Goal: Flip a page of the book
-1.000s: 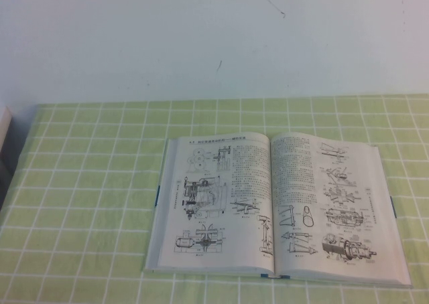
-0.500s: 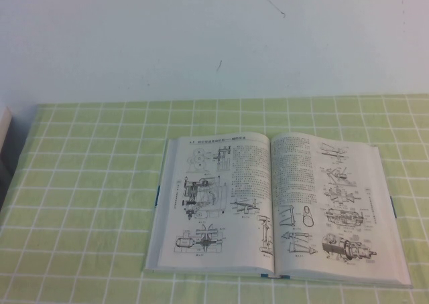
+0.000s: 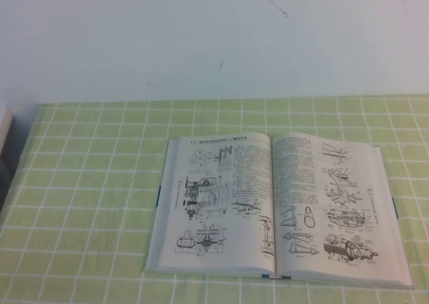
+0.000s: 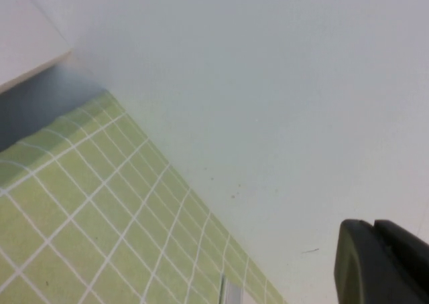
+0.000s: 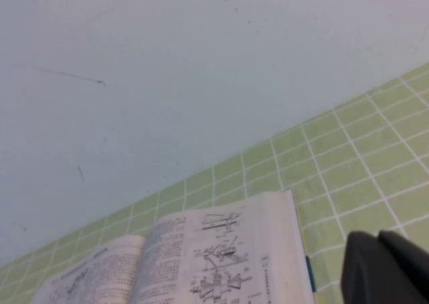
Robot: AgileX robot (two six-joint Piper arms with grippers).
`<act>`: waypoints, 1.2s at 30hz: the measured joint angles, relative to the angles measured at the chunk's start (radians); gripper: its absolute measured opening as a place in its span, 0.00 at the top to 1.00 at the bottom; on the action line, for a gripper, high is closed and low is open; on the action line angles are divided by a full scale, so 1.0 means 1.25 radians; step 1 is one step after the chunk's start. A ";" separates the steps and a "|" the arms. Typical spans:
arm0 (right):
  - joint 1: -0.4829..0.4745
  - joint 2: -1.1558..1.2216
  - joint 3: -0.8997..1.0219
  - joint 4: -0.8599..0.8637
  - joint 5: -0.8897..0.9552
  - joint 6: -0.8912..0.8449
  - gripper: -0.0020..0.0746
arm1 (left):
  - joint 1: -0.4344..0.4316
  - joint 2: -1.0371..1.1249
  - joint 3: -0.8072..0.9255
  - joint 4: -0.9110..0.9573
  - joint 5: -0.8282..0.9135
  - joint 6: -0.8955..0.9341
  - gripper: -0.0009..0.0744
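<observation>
The book lies open and flat on the green checked cloth, in the right half of the high view. Both leaves show dense text and black machine drawings. The right-hand page lies flat, with a thin blue cover edge beside it. Neither arm appears in the high view. In the right wrist view my right gripper is shut and empty, hovering just off the book's outer right edge, over the cloth. In the left wrist view my left gripper is shut and empty, facing the white wall far to the book's left.
The green checked tablecloth covers the table up to a white wall at the back. A white box-like object stands at the table's far left edge, also seen as a white box in the left wrist view.
</observation>
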 joint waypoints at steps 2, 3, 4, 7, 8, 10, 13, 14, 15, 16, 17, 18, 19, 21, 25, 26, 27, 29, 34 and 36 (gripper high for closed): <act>0.000 0.000 0.000 0.002 0.004 -0.003 0.98 | 0.000 0.000 0.000 -0.002 0.006 0.019 0.99; 0.000 0.007 -0.002 0.002 0.006 -0.008 0.98 | 0.000 0.002 -0.002 0.000 0.023 0.029 0.99; 0.000 0.024 -0.007 0.002 0.011 -0.016 0.98 | 0.000 0.013 -0.012 0.007 0.049 0.038 0.99; 0.000 0.112 -0.052 0.002 0.027 -0.102 0.98 | 0.000 0.098 -0.077 0.056 0.140 0.087 0.99; 0.000 0.154 -0.076 0.002 0.033 -0.144 0.98 | 0.000 0.139 -0.109 0.082 0.177 0.116 0.99; 0.000 0.238 -0.131 0.002 0.051 -0.225 0.98 | 0.000 0.223 -0.181 0.136 0.243 0.187 0.99; 0.000 0.373 -0.224 0.002 0.104 -0.371 0.98 | 0.000 0.358 -0.283 0.183 0.323 0.316 0.99; 0.000 0.419 -0.259 0.000 0.131 -0.426 0.98 | 0.000 0.404 -0.319 0.191 0.337 0.365 0.99; 0.000 0.462 -0.294 0.000 0.160 -0.474 0.98 | 0.000 0.447 -0.345 0.194 0.345 0.410 0.99; 0.000 0.504 -0.321 -0.001 0.185 -0.512 0.98 | 0.000 0.490 -0.376 0.198 0.349 0.448 0.99; 0.000 0.543 -0.354 -0.001 0.215 -0.539 0.98 | 0.000 0.533 -0.405 0.200 0.351 0.479 0.99; 0.000 0.580 -0.384 -0.002 0.243 -0.556 0.98 | 0.000 0.565 -0.426 0.202 0.353 0.498 0.99; 0.000 0.608 -0.411 -0.002 0.263 -0.568 0.98 | 0.000 0.603 -0.452 0.202 0.355 0.518 0.99; 0.000 0.673 -0.457 -0.003 0.309 -0.588 0.98 | 0.000 0.664 -0.499 0.193 0.360 0.549 0.99; 0.000 0.781 -0.521 -0.005 0.362 -0.620 0.98 | 0.000 0.781 -0.580 0.113 0.399 0.645 0.99; 0.000 0.806 -0.532 -0.003 0.366 -0.629 0.98 | 0.000 0.806 -0.601 0.085 0.411 0.671 0.99; 0.000 0.828 -0.543 0.005 0.367 -0.643 0.98 | 0.000 0.826 -0.617 0.063 0.419 0.693 0.99; 0.000 0.865 -0.560 0.034 0.357 -0.672 0.98 | -0.004 0.874 -0.655 0.014 0.433 0.738 0.99; 0.000 0.955 -0.584 0.161 0.342 -0.765 0.98 | -0.090 0.970 -0.719 -0.003 0.420 0.776 0.99; 0.000 0.995 -0.603 0.172 0.384 -0.834 0.98 | -0.160 1.011 -0.732 0.009 0.395 0.779 0.99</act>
